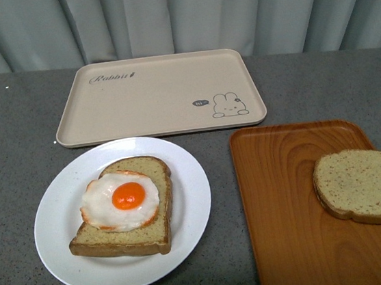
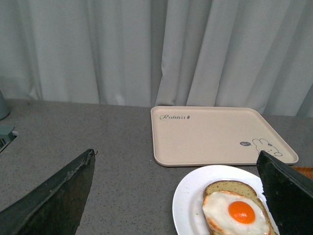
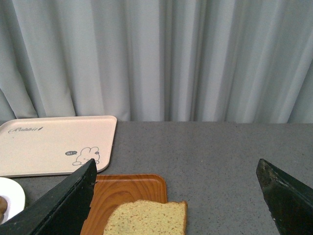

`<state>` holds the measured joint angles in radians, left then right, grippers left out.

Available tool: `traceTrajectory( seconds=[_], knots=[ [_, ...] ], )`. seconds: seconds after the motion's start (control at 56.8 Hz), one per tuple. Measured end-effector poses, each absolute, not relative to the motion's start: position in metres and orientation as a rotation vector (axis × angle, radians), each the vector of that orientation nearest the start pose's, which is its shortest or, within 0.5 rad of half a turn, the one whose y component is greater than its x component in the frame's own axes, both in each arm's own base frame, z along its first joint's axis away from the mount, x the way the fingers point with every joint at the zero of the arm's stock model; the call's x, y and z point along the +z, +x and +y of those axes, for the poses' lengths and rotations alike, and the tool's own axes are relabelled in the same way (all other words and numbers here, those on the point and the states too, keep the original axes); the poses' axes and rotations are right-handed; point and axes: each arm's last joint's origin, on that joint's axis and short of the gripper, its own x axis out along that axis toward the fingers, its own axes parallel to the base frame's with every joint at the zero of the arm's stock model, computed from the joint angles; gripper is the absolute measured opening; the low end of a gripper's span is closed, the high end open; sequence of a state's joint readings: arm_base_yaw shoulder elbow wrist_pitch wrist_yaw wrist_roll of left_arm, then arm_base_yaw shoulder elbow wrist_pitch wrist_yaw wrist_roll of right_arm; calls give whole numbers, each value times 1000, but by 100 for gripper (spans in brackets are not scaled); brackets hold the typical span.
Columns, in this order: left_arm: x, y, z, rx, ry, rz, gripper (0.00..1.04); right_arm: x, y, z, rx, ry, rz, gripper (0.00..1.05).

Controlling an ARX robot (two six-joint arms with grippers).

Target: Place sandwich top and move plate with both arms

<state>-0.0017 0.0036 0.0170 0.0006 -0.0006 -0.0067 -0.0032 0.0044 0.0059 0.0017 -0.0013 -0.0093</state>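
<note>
Sandwich top — a plain tan, speckled wholegrain slice with a brown crust — lies flat at near right on an orange wood-grain tray, well apart from the round white shallow plate at near left that carries the egg-topped bread slice, with a beige rabbit-print tray beyond. To lift it well, the right gripper should probably come down squarely over one crust edge and pinch lightly, keeping the slice level. It and the left gripper both hang clear, fingers spread wide, holding nothing — neither arm shows in the front view.
</note>
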Motion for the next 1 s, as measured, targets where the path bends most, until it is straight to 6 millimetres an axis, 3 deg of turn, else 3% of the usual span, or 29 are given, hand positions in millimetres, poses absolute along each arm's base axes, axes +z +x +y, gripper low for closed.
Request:
traceTrajectory(
  seconds=[0.246,0.387,0.616,0.739,0.862,1.003],
  knots=[
    [169,97,0,-1,-7,-14,98,165,98,0,-5,-10,-1,96],
    [169,97,0,-2,-6,-14,98,161,107,-6,-143,-56,167,96],
    [169,97,0,-1,-6,-14,98,152,174,-38,-122,37,467,96],
    [169,97,0,-1,-6,-14,98,127,219,-62,-126,204,707,96],
    [169,97,0,-2,-6,-14,98,109,240,-69,-126,311,801,96],
    [169,97,0,-1,-6,-14,98,87,255,-62,-68,407,901,96]
  ],
)
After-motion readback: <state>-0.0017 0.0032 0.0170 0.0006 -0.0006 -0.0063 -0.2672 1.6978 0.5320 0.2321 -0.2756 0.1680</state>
